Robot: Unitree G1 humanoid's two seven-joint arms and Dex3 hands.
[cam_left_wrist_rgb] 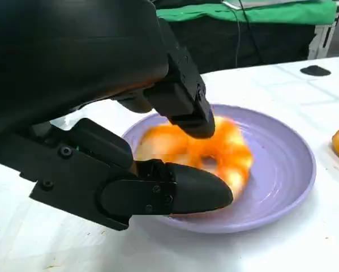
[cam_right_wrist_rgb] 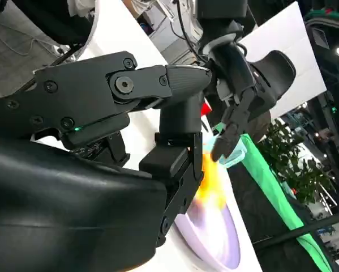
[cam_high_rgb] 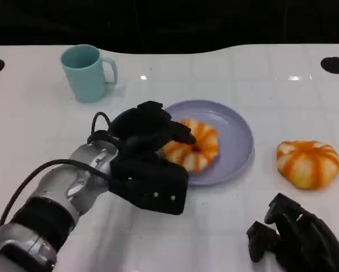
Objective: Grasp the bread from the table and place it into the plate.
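Setting down: we judge our step to be lowering the orange-and-white striped round bread onto the round lavender plate; it already lies within the plate's rim, on the side nearer our left arm.
Doing it well: we should let the bread settle flat on the plate floor before we spread the fingers, then draw the hand up and back toward ourselves, so that no fingertip drags the bread over the rim.
Left hand: our black left hand reaches over the plate's near-left edge; in the left wrist view one finger lies across the top of the bread and a lower one sits at its near side, above the plate rim.
Left hand state: we read it as grasping the bread loosely between upper and lower fingers, though the bread is blurred there and we cannot tell how firm the contact is.
Right hand: our black right hand hovers low over the white table, fingers curled in, clenched on nothing.
Second bread: another orange striped bread lies on the table just right of the plate, apart from both hands.
Nearby: a pale teal mug stands to the left of the plate, farther back, upright.
Risk: a hasty release may roll the bread.
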